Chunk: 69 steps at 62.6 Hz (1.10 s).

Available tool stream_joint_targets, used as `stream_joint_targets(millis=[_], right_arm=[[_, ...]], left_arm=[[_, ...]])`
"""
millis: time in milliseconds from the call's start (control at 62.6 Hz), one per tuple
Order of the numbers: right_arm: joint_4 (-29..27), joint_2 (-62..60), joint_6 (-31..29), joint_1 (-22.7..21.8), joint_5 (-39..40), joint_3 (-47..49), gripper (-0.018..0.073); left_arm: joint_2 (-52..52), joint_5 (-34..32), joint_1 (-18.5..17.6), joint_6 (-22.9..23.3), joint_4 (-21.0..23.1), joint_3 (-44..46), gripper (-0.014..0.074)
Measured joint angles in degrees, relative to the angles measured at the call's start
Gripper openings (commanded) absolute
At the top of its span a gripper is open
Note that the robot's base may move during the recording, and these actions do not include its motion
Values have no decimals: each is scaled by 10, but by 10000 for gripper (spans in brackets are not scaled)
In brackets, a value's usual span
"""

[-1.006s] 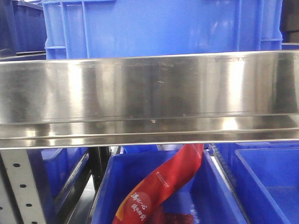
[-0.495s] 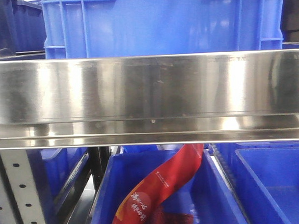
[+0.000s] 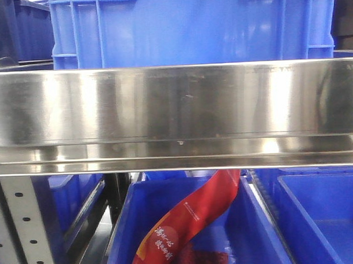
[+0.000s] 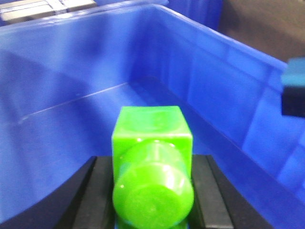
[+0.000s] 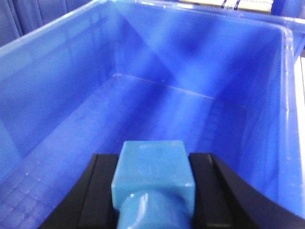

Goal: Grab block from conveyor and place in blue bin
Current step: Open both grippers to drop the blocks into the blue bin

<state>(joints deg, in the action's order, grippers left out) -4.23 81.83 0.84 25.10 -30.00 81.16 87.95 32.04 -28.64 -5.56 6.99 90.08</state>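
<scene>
In the left wrist view, my left gripper [image 4: 152, 161] is shut on a bright green block [image 4: 151, 136], its black fingers [image 4: 97, 191] pressed to both sides. It hangs over the inside of a blue bin [image 4: 71, 62]. My right gripper [image 5: 153, 158] is shut on a light blue block [image 5: 152, 169] above the floor of a blue bin [image 5: 57, 81]. A teal and black shape [image 4: 294, 93] shows at the right edge of the left wrist view, above the bin's rim. The conveyor is out of view. The front view shows neither gripper.
A wide polished steel rail [image 3: 175, 103] crosses the front view. A large blue crate [image 3: 190, 27] stands behind it. Below are more blue bins [image 3: 319, 220], one holding a red printed bag [image 3: 188, 221]. A perforated grey post [image 3: 20, 230] stands at the lower left.
</scene>
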Motion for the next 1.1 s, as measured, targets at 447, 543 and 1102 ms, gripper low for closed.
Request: stream_joint_targets(millis=[447,543,1102], right_arm=[[0,0,0,0,8,3,407],[0,0,-1,0,5,3,240],[0,-19,0,0,-5,3,-168]], left_arm=[[0,-6,-1,-3,0,0,376],[0,-6,-1,-3,0,0,274],[-18,3,-1,-4,-1,0,-111]])
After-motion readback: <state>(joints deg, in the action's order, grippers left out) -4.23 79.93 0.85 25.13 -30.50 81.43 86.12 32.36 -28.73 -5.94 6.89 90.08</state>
